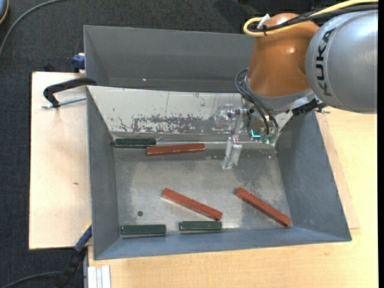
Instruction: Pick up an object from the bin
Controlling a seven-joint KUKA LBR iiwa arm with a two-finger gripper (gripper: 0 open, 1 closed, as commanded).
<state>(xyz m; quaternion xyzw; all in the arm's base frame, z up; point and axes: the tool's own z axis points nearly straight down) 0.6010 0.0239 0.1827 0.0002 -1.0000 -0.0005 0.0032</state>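
At the near wall of the bin [99,179] two dark bars lie flat in one line with a gap between them: the left green bar [143,229] and the middle green bar [200,225]. Just behind them two red bars lie slanted on the floor. One is the slanted red bar [192,204], whose right end comes close to the middle green bar. The other is the right red bar [262,206], which lies apart from all the others.

Further in, the end effector [230,156] hangs over bare floor near the far wall. I cannot tell whether it is open or closed, and I see nothing held in it. Along the far wall lie the far red bar [175,149] and, to its left, the far green bar [135,141], almost end to end.

In my judgement nothing is picked yet, and the step in hand is to choose a bar and come down on it. The far red bar is the nearest one, with its right end just to the left of the end effector. However, it lies close along the wall, so there is probably little room on that side. The right red bar has free floor on both long sides and may be the safer choice. All the bars look thin and flat. The grasp should therefore cross the narrow width near the middle of the length, and the end effector should go down almost to the floor before it closes.
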